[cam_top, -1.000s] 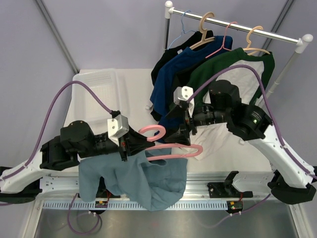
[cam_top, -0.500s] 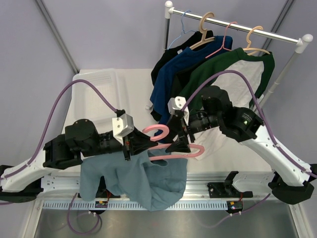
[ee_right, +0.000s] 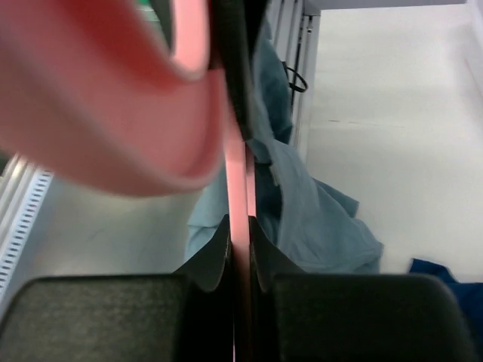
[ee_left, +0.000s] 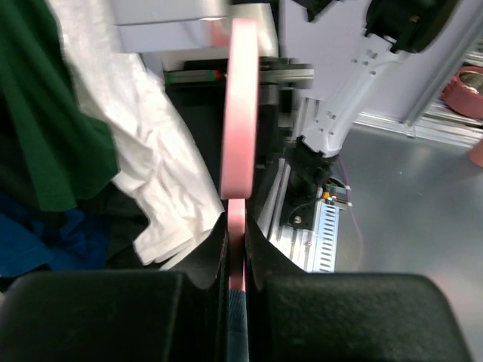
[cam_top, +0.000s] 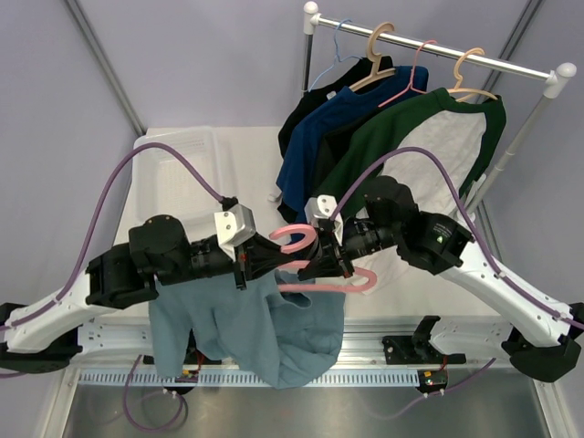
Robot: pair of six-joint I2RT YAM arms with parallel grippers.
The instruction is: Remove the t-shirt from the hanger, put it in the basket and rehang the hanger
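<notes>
In the middle of the overhead view the left claw (cam_top: 263,264) is clamped tight on the pink hanger (cam_top: 351,281) just below its hook, and its wrist view shows the jaws pressed flat against the thin pink edge. The right claw (cam_top: 322,265) is pinched shut on the same hanger just to the right, and its own view shows both jaws meeting the pink strip. The t-shirt (cam_top: 246,333) hangs bunched from the hanger's left part toward the lower centre, leaving the right end bare, well apart from the rack (cam_top: 520,62) at upper right. The double grip likely serves to hand the hanger over from the left claw to the right. The shirt is still on the hanger.
</notes>
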